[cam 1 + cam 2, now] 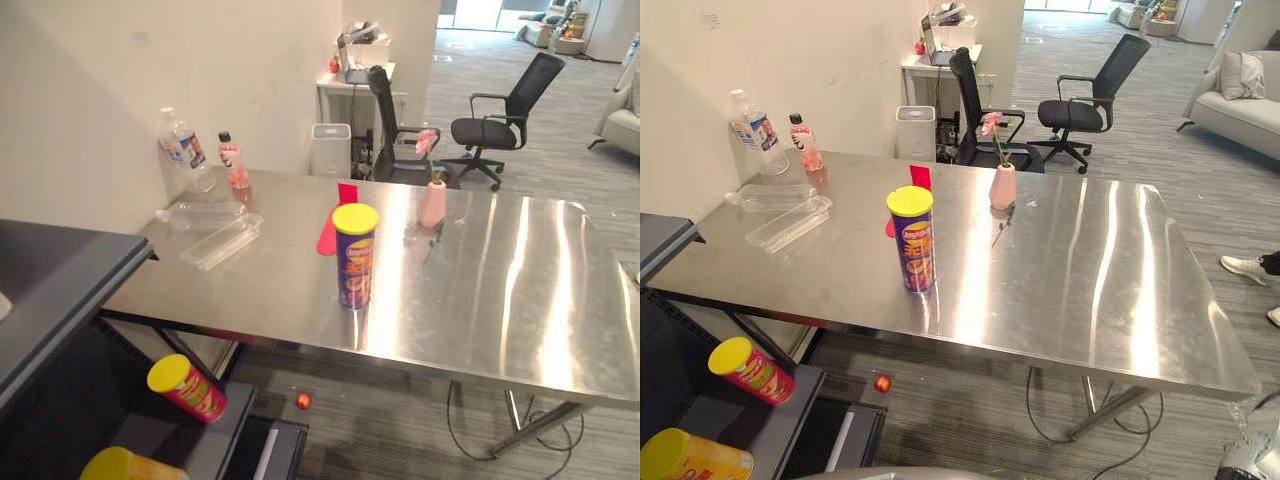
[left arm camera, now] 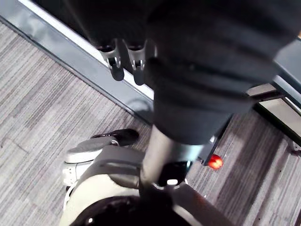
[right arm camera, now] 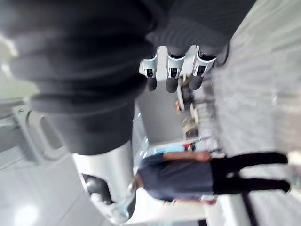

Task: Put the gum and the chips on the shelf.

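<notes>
Yellow can, red chips can on shelf; left fingers and right fingers slack.

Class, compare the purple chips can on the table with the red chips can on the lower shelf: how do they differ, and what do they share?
Pose: the purple chips can stands upright; the red chips can stands upright too.
Place: the purple chips can is on the steel table; the red chips can is on the dark shelf below.
Both are tubes with yellow lids.
</notes>
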### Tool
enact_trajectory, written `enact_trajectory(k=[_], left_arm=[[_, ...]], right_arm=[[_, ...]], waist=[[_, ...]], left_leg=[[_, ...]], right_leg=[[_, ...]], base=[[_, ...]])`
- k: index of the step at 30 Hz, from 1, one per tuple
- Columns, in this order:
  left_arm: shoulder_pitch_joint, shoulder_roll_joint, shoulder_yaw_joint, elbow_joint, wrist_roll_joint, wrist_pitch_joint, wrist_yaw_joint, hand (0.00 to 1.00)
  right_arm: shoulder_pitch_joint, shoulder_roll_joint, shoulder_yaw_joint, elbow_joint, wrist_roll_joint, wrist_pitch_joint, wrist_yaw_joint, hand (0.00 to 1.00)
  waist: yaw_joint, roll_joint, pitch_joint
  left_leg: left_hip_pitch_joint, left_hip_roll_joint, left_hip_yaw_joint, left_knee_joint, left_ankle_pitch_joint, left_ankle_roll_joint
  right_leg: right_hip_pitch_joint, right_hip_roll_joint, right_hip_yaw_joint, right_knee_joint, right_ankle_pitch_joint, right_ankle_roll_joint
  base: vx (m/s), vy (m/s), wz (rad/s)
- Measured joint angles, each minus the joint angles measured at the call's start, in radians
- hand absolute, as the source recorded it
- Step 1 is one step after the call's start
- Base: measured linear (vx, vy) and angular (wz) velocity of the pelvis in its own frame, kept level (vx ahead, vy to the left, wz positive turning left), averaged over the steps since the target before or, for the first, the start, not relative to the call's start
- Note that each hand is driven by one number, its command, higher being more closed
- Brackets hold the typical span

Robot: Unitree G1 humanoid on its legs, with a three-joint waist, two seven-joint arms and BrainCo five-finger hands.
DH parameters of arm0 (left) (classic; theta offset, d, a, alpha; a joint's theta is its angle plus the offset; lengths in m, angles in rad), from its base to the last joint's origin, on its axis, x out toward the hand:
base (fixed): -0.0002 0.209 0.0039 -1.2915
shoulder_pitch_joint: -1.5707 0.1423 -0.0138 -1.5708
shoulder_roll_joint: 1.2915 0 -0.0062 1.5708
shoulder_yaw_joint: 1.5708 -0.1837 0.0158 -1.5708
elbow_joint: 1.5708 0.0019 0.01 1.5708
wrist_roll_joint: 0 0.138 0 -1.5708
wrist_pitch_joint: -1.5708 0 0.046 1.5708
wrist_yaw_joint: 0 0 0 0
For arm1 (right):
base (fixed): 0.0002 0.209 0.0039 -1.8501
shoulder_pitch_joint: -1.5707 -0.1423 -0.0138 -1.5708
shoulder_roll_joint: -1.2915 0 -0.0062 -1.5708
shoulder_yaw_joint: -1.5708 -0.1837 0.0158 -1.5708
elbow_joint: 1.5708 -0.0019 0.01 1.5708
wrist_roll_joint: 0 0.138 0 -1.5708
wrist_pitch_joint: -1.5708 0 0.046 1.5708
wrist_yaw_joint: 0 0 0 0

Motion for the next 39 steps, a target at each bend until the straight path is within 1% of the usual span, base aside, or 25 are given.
enact_trajectory(k=[1,2,3,4,6,7,8,11,13,14,15,16,17,19,22,25,27,28,29,30,31,32,34,35,39], left_arm=[[-0.003,-0.002,0.0,-0.002,0.025,0.006,0.0,0.0],[-0.004,-0.004,0.001,-0.002,0.034,0.006,0.0,0.0],[-0.002,-0.003,0.005,-0.009,0.036,0.006,-0.001,0.0],[-0.002,-0.001,0.009,-0.011,0.039,0.006,-0.001,0.0],[-0.003,0.006,0.01,-0.011,0.06,0.005,-0.002,0.0],[-0.003,0.009,0.01,-0.011,0.065,0.004,-0.002,0.0],[-0.005,0.014,0.01,-0.011,0.067,0.0,-0.002,0.0],[0.006,0.021,0.01,-0.019,0.075,-0.019,-0.004,0.0],[0.009,0.021,0.01,-0.02,0.075,-0.03,-0.004,0.0],[0.011,0.021,0.01,-0.02,0.075,-0.034,-0.004,0.0],[0.012,0.021,0.009,-0.02,0.075,-0.037,-0.004,0.0],[0.016,0.022,0.008,-0.02,0.076,-0.041,-0.005,0.0],[0.016,0.022,0.007,-0.02,0.077,-0.047,-0.006,0.0],[0.019,0.023,0.007,-0.02,0.077,-0.064,-0.006,0.0],[0.018,0.028,-0.004,-0.02,0.077,-0.068,-0.007,0.0],[0.016,0.029,-0.004,-0.02,0.077,-0.071,-0.007,0.0],[0.018,0.031,-0.015,-0.018,0.078,-0.072,-0.005,0.0],[0.017,0.032,-0.016,-0.018,0.078,-0.072,-0.005,0.0],[0.015,0.032,-0.02,-0.018,0.079,-0.073,-0.004,0.0],[0.013,0.036,-0.025,-0.018,0.079,-0.074,-0.005,0.0],[0.011,0.037,-0.032,-0.017,0.079,-0.073,-0.005,0.0],[0.008,0.037,-0.035,-0.015,0.084,-0.072,-0.002,0.0],[0.006,0.031,-0.036,-0.015,0.097,-0.072,0.004,0.0],[0.006,0.031,-0.039,-0.015,0.098,-0.072,0.006,0.0],[0.003,0.032,-0.044,-0.015,0.103,-0.073,0.006,0.0]], right_arm=[[0.014,0.001,0.023,-0.065,-0.042,0.0,0.055,0.0],[0.019,0.001,0.035,-0.09,-0.057,0.001,0.086,0.0],[0.021,0.001,0.058,-0.128,-0.086,0.003,0.164,0.0],[0.021,0.001,0.084,-0.162,-0.09,0.005,0.234,0.0],[0.022,0.002,0.131,-0.204,-0.089,0.005,0.339,0.0],[0.025,0.002,0.148,-0.217,-0.089,0.005,0.373,0.0],[0.029,0.002,0.183,-0.24,-0.089,0.006,0.439,0.0],[0.03,0.001,0.265,-0.299,-0.089,0.019,0.584,0.0],[0.029,0.0,0.299,-0.32,-0.089,0.032,0.644,0.0],[0.029,0.0,0.331,-0.33,-0.088,0.042,0.687,0.0],[0.029,0.0,0.356,-0.33,-0.088,0.047,0.713,0.0],[0.029,0.0,0.386,-0.333,-0.088,0.049,0.746,0.0],[0.029,0.0,0.399,-0.338,-0.088,0.049,0.764,0.0],[0.029,0.0,0.441,-0.393,-0.087,0.053,0.821,0.0],[0.029,0.0,0.497,-0.429,-0.088,0.052,0.876,0.0],[0.029,0.0,0.544,-0.444,-0.089,0.053,0.896,0.0],[0.027,0.0,0.573,-0.444,-0.088,0.064,0.899,0.0],[0.027,0.0,0.59,-0.443,-0.088,0.071,0.901,0.0],[0.027,0.0,0.598,-0.443,-0.088,0.072,0.904,0.0],[0.027,0.0,0.615,-0.443,-0.088,0.073,0.912,0.0],[0.028,0.0,0.628,-0.443,-0.089,0.077,0.916,0.0],[0.028,-0.001,0.641,-0.443,-0.089,0.085,0.918,0.0],[0.028,-0.001,0.653,-0.443,-0.089,0.089,0.919,0.0],[0.031,-0.001,0.662,-0.443,-0.089,0.089,0.919,0.0],[0.033,-0.001,0.683,-0.443,-0.089,0.089,0.919,0.0]], waist=[[-0.001,0.005,0.001],[-0.001,0.006,0.001],[0.002,0.003,0.0],[0.005,-0.003,-0.002],[0.015,-0.012,-0.004],[0.018,-0.015,-0.003],[0.025,-0.022,-0.004],[0.022,-0.036,-0.016],[0.024,-0.038,-0.017],[0.025,-0.036,-0.018],[0.025,-0.033,-0.019],[0.025,-0.025,-0.025],[0.025,-0.027,-0.025],[0.026,-0.029,-0.027],[0.025,-0.03,-0.026],[0.028,-0.03,-0.026],[0.032,-0.03,-0.025],[0.035,-0.039,-0.019],[0.038,-0.039,-0.018],[0.04,-0.039,-0.017],[0.04,-0.041,-0.014],[0.04,-0.034,-0.012],[0.044,-0.028,-0.01],[0.049,-0.026,-0.01],[0.053,-0.03,-0.01]], left_leg=[[-0.001,0.002,-0.016,0.0,0.006,0.005],[-0.003,0.004,-0.021,0.0,0.008,0.005],[-0.007,0.008,-0.025,0.0,0.011,0.005],[-0.009,0.008,-0.026,0.0,0.012,0.006],[-0.008,0.006,-0.027,0.0,0.012,0.007],[-0.009,0.005,-0.028,0.0,0.013,0.008],[-0.011,0.003,-0.029,0.0,0.014,0.01],[-0.023,0.007,-0.047,0.0,0.015,0.011],[-0.023,0.013,-0.054,0.0,0.018,0.013],[-0.025,0.021,-0.06,0.0,0.019,0.012],[-0.026,0.031,-0.066,0.0,0.019,0.012],[-0.028,0.042,-0.074,0.0,0.02,0.011],[-0.029,0.045,-0.076,0.0,0.02,0.011],[-0.042,0.047,-0.083,0.0,0.022,0.013],[-0.047,0.048,-0.104,0.0,0.031,0.014],[-0.062,0.051,-0.122,0.0,0.041,0.013],[-0.063,0.048,-0.128,0.0,0.048,0.013],[-0.063,0.045,-0.131,0.0,0.051,0.013],[-0.064,0.043,-0.13,0.0,0.053,0.014],[-0.07,0.035,-0.13,0.0,0.056,0.013],[-0.078,0.034,-0.133,0.0,0.058,0.01],[-0.077,0.035,-0.137,0.0,0.063,0.009],[-0.082,0.036,-0.142,0.0,0.064,0.01],[-0.084,0.036,-0.152,0.0,0.064,0.01],[-0.099,0.034,-0.162,0.0,0.064,0.014]], right_leg=[[0.001,0.002,-0.008,0.001,-0.005,0.001],[0.002,0.003,-0.012,0.001,-0.009,0.004],[0.002,0.006,-0.017,-0.001,-0.009,0.004],[0.003,0.006,-0.019,-0.002,-0.009,0.004],[0.005,0.005,-0.019,-0.003,-0.005,-0.002],[0.005,0.004,-0.02,-0.003,-0.005,-0.002],[0.005,0.003,-0.021,-0.003,-0.005,-0.002],[0.006,0.006,-0.036,-0.001,0.004,-0.009],[0.006,0.011,-0.037,0.0,0.01,-0.018],[0.007,0.02,-0.037,0.0,0.021,-0.033],[0.008,0.031,-0.037,0.0,0.031,-0.047],[0.009,0.041,-0.037,0.001,0.041,-0.061],[0.009,0.044,-0.038,0.001,0.044,-0.065],[0.006,0.044,-0.044,0.0,0.046,-0.065],[0.009,0.043,-0.061,0.001,0.047,-0.063],[0.006,0.045,-0.065,0.0,0.047,-0.063],[0.015,0.046,-0.081,-0.014,0.046,-0.063],[0.022,0.045,-0.087,-0.029,0.043,-0.062],[0.024,0.043,-0.087,-0.036,0.04,-0.06],[0.023,0.036,-0.086,-0.04,0.025,-0.044],[0.019,0.034,-0.087,-0.038,0.019,-0.04],[0.018,0.034,-0.09,-0.037,0.017,-0.04],[0.021,0.034,-0.093,-0.038,0.013,-0.034],[0.021,0.034,-0.096,-0.038,0.009,-0.029],[0.021,0.034,-0.104,-0.047,0.009,-0.028]], base=[[-0.04,-0.058,0.15],[-0.03,-0.053,0.19],[-0.01,-0.033,0.11],[-0.01,-0.024,0.08],[0.0,-0.002,0.02],[0.0,0.0,0.0],[0.04,0.009,0.02],[0.08,-0.005,0.13],[0.09,-0.021,0.13],[0.05,-0.03,0.1],[0.03,-0.034,0.14],[0.02,-0.036,0.11],[0.0,-0.032,0.11],[-0.03,-0.031,0.09],[-0.02,-0.034,0.17],[-0.05,-0.035,0.15],[-0.09,-0.05,0.11],[-0.07,-0.035,0.03],[-0.09,-0.039,0.02],[-0.09,-0.029,0.02],[-0.12,-0.039,0.08],[-0.11,-0.032,0.1],[-0.07,-0.013,0.07],[-0.06,-0.003,0.09],[-0.02,0.012,0.12]])
